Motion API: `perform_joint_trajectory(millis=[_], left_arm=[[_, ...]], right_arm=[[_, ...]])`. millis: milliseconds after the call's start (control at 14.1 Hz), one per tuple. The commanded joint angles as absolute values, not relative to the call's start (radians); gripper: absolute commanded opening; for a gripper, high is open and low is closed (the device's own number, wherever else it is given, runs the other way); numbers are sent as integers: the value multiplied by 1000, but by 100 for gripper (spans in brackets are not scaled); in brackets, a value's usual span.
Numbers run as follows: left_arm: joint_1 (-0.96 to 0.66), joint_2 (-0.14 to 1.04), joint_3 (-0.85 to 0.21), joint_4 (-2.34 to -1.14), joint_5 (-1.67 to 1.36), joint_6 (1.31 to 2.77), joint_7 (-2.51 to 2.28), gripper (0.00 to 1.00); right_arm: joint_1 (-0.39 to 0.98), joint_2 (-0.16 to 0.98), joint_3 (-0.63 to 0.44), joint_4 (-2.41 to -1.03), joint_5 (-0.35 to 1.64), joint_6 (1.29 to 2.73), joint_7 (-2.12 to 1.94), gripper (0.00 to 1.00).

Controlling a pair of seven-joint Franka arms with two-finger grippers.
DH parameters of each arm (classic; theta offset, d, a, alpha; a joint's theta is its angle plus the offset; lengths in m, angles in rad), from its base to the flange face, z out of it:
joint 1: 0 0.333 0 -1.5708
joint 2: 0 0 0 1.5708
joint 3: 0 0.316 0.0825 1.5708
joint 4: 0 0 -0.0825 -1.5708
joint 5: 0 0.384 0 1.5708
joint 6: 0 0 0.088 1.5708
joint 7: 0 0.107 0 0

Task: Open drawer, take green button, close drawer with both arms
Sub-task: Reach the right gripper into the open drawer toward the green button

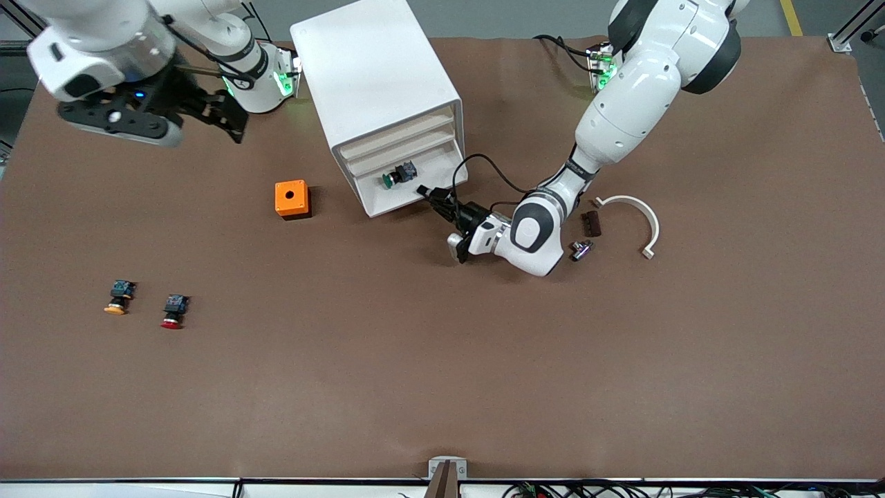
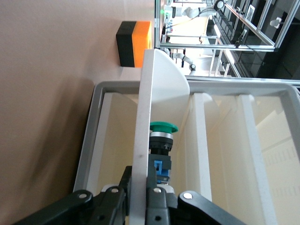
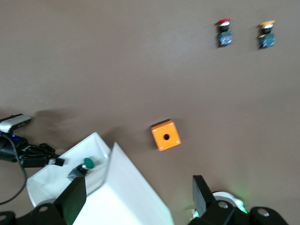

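Your left gripper sits low at the front of the cabinet, its fingers pinched tight on the front panel of the drawer. That drawer is pulled out, and you can see into it from above. Inside lies the button, green cap pointing toward the right arm's end of the table, blue rear toward the left arm's end; in the left wrist view the button lies just inside the drawer front that the fingers clamp.

Your right gripper moves high in the air over the table near its own base, at about ten o'clock from the cabinet in the front view, with its fingers spread wide and nothing between them.

At about nine o'clock from the drawer stands an orange box. Well apart, at about eight o'clock, lie the orange-capped button and the red-capped button, side by side. At three o'clock from the left gripper lies a white curved bracket with two small dark parts just beside it.
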State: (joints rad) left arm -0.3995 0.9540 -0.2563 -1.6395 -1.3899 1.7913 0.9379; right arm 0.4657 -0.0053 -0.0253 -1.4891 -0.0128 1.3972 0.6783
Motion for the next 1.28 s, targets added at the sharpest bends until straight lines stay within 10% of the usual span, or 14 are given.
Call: perform_joint_trajectory(millis=[0,851,922,1063,1205], left_arm=[[-382,986,-249,-1578,-1399,1821,888,0],[-359,1022,-179,-1497,-1402,1815,873,12],[-359,1017,-179,-1497,-1401,1815,870,20],[-357,1012,-179,-1497,-1397,1815,861,100],[-353,1009,-178,-1496,-1393,1812,850,100]], right_arm=[[549,38,-37,-1485,-12,1434,832,100],[782,333,-35,-1485,-3,1729,1487,100],[784,354,-35,-1485,-2,1747,1517,100],[782,391,-37,-1485,18,1790,1545,100],[767,425,-37,-1485,76,1836,1549,100]])
